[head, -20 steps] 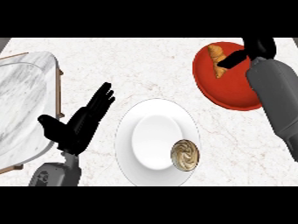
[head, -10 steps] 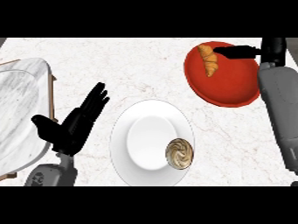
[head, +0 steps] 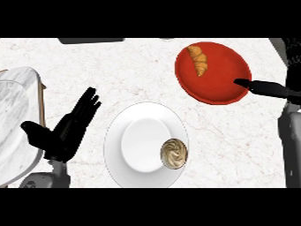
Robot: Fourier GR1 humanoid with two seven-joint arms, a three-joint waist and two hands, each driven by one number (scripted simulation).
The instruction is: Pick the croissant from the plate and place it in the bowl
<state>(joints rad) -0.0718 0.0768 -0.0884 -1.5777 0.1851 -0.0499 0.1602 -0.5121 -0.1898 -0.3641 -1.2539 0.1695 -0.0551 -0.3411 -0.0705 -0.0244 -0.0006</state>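
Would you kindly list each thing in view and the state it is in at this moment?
croissant: lying in the red bowl, untouched.
red bowl: on the counter, holding the croissant.
white plate: on the counter, carrying only a small brown swirled item.
right hand: at the bowl's right rim, holding nothing.
left hand: open, resting at lower left.
marble tray: at the left edge.

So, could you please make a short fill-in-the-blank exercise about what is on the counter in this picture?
1. The croissant lies in the ____ dish.
2. The small swirled brown item sits on the ____ plate.
3. The left robot hand is ____, with its fingers straight.
4. The right robot hand shows near the view's ____ edge.

Missing words: red; white; open; right
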